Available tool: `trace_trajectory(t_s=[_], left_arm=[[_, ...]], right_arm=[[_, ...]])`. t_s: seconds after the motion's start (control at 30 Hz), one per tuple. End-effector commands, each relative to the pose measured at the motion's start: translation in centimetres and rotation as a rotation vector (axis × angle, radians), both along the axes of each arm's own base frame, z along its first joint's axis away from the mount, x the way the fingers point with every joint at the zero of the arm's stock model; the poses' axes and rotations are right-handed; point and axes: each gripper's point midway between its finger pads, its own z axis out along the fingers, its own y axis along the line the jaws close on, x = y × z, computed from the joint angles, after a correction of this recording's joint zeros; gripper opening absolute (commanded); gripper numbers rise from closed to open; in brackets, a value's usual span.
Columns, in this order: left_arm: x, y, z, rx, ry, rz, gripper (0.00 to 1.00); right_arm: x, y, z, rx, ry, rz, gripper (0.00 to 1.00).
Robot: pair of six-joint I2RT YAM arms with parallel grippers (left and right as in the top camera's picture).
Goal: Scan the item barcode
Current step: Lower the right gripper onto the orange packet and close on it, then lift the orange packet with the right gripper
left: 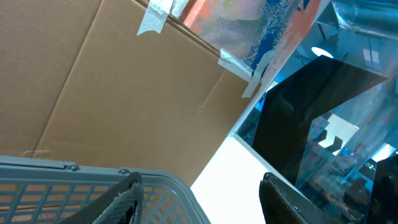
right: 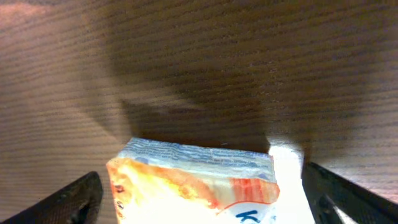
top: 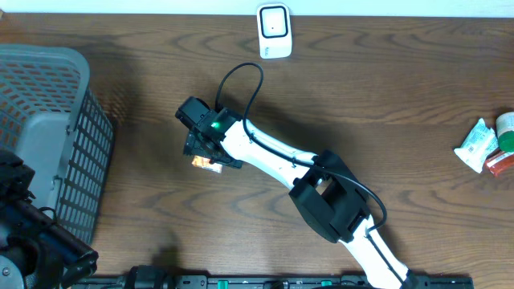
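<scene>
A dark wood-grain table (top: pixel 385 88) is carrying everything. The right gripper (right: pixel 205 202) is hovering low over it with its jaws spread wide, straddling a small orange-and-white packet (right: pixel 193 177) that is lying flat on the wood. Neither finger seems to be touching it, though the close view is cropping the tips. So the pick is not yet made. Farther out, the scanner (top: pixel 274 30) is sitting at the table's far edge, well apart from the packet. The left gripper (left: pixel 202 193) is hanging above the basket (top: pixel 88 144), fingers parted and holding nothing. Grasping the packet, carrying it and presenting its barcode are all looking left to do.
</scene>
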Motion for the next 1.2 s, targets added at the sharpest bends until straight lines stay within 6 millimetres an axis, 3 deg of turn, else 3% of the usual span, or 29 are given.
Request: trace_trajectory(t_s=[0.0,0.17,0.33,0.43,0.63,0.77,1.0,1.17], left_arm=[[-0.1,0.0,0.0,-0.003,-0.008,0.0,0.61],[-0.1,0.0,0.0,-0.003,-0.008,0.0,0.61],[-0.1,0.0,0.0,-0.003,-0.008,0.0,0.61],[-0.1,0.0,0.0,-0.003,-0.008,0.0,0.61],[-0.1,0.0,0.0,-0.003,-0.008,0.0,0.61],[-0.1,0.0,0.0,-0.003,-0.008,0.0,0.61],[-0.1,0.0,0.0,-0.003,-0.008,0.0,0.61],[-0.1,0.0,0.0,-0.003,-0.008,0.0,0.61]], right_arm=[[-0.5,0.1,-0.2,-0.032,-0.013,0.072,0.9],[-0.5,-0.5,-0.4,-0.065,-0.023,0.113,0.7],[-0.4,-1.9,-0.4,-0.124,-0.023,0.102,0.63],[-0.4,-4.4,0.0,-0.197,0.003,0.076,0.61],[1.3,-12.1,1.7,-0.386,0.041,0.033,0.63],[2.5,-15.3,2.0,-0.43,0.075,0.042,0.59],[6.0,-19.6,2.4,-0.488,0.033,0.022,0.91],[6.7,-20.7,2.5,-0.417,0.085,0.017,0.95]])
